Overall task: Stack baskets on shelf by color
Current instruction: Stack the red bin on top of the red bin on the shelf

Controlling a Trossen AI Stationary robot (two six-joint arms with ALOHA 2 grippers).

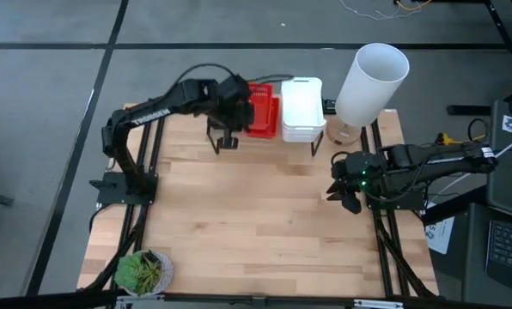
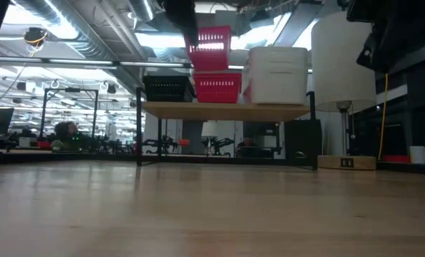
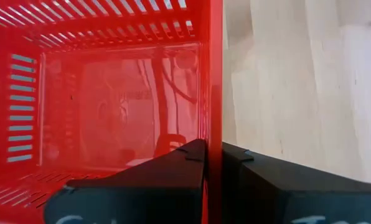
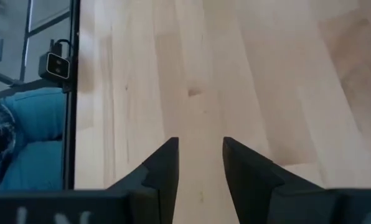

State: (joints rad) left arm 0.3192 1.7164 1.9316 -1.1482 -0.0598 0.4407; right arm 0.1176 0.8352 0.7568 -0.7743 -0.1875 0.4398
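Left gripper (image 3: 211,163) is clamped on one wall of a red basket (image 2: 210,48) — one finger inside the wall, one outside. In the low view this basket hangs in the air, tilted slightly, just above a second red basket (image 2: 217,88) that sits on the shelf (image 2: 227,110). I cannot tell whether the two red baskets touch.

On the shelf, seen from the low camera: a black basket (image 2: 167,88) at the left end, the seated red one in the middle, and a stack of white baskets (image 2: 278,74) at the right end. From overhead the left arm reaches over the shelf's left half, covering the black basket.

Tall white cylinder (image 1: 370,83) stands at the table's far right corner, just beside the white stack.

Right gripper (image 1: 345,194) hovers over the right side of the table (image 1: 256,223), well apart from the shelf — fingers apart, nothing between them.

Potted plant (image 1: 143,271) sits at the near left corner.
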